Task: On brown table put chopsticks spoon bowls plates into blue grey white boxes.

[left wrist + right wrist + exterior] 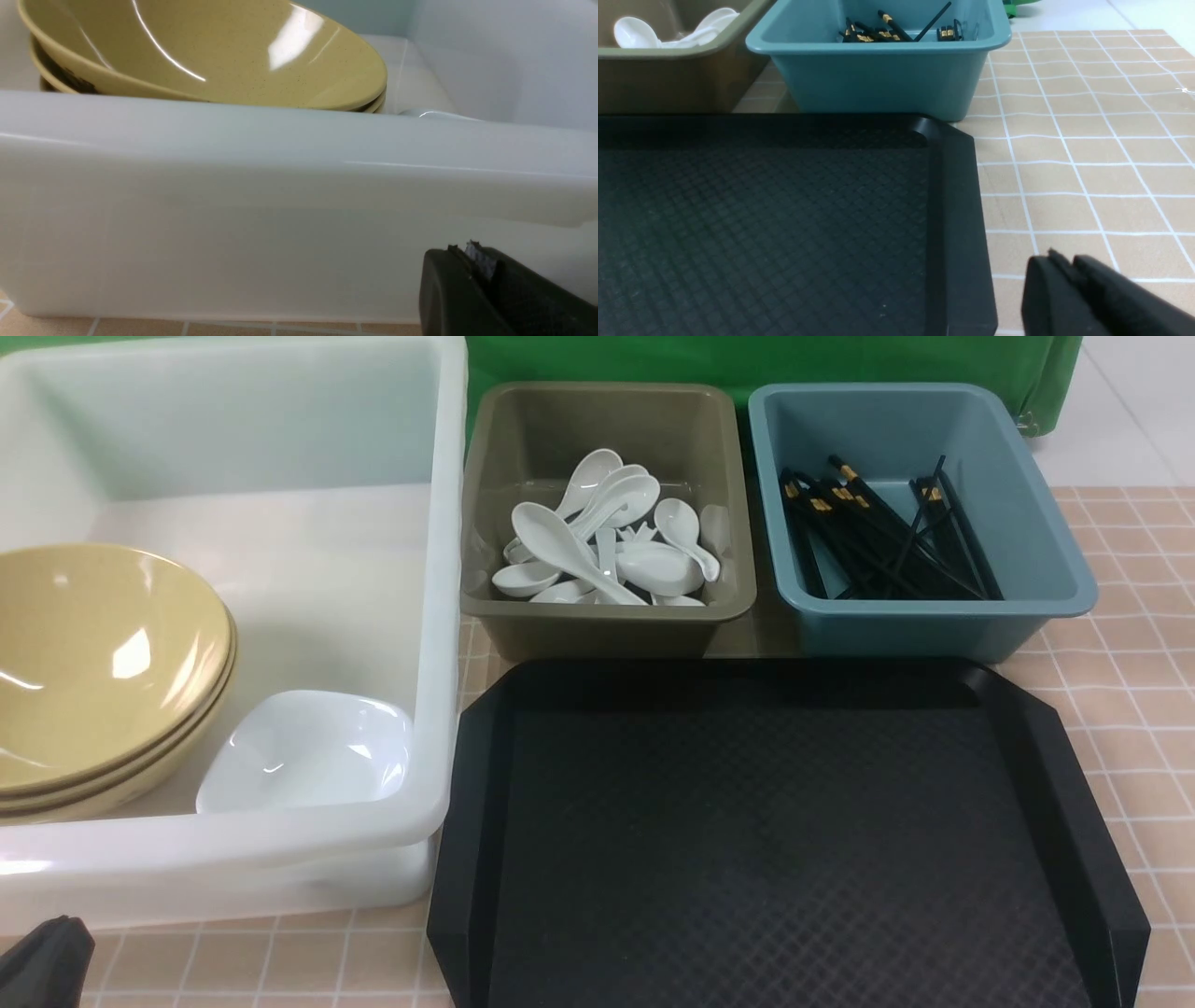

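Left tool [467, 252]: fingertips together, beside the white box [425, 616]. Right tool [1062, 261]: fingertips nearly touching, above the desk [1144, 644]. White box: stacked bowls [103, 663], plate [308, 747]. Grey box [607, 630]: spoons [560, 541]. Blue box [934, 625]: chopsticks [868, 532].
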`<state>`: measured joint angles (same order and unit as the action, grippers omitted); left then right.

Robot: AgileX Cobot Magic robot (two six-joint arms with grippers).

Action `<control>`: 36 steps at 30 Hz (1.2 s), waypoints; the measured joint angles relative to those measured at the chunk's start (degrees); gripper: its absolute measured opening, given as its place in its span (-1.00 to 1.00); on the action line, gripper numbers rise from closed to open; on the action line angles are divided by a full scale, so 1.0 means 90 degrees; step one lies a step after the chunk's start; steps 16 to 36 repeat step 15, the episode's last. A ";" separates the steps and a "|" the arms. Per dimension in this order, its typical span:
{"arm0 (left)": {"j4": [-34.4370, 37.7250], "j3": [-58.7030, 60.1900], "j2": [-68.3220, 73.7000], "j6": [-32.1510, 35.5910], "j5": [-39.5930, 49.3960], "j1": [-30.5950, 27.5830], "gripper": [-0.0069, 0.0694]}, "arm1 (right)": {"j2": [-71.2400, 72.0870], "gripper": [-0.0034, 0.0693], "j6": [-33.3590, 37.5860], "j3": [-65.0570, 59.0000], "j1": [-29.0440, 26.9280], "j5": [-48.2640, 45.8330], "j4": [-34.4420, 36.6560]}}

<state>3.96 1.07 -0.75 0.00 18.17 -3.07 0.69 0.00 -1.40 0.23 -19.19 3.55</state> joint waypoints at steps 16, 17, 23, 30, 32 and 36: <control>0.0000 0.0000 0.0000 0.0000 0.0000 0.0000 -0.84 | 0.0000 -0.61 0.0000 0.0000 0.0000 0.0000 0.0000; 0.0000 0.0000 0.0000 0.0000 0.0000 0.0000 -0.84 | 0.0000 -0.61 0.0000 0.0000 0.0000 0.0000 0.0000; 0.0000 0.0000 0.0000 0.0000 0.0000 0.0000 -0.84 | 0.0000 -0.61 0.0000 0.0000 0.0000 0.0000 0.0000; 0.0000 0.0000 0.0000 0.0000 0.0000 0.0000 -0.84 | 0.0000 -0.61 0.0000 0.0000 0.0000 0.0000 0.0000; 0.0000 0.0000 0.0000 0.0000 0.0000 0.0000 -0.84 | 0.0000 -0.61 0.0000 0.0000 0.0000 0.0000 0.0000; 0.0000 0.0000 0.0000 0.0000 0.0000 0.0000 -0.84 | 0.0000 -0.61 0.0000 0.0000 0.0000 0.0000 0.0000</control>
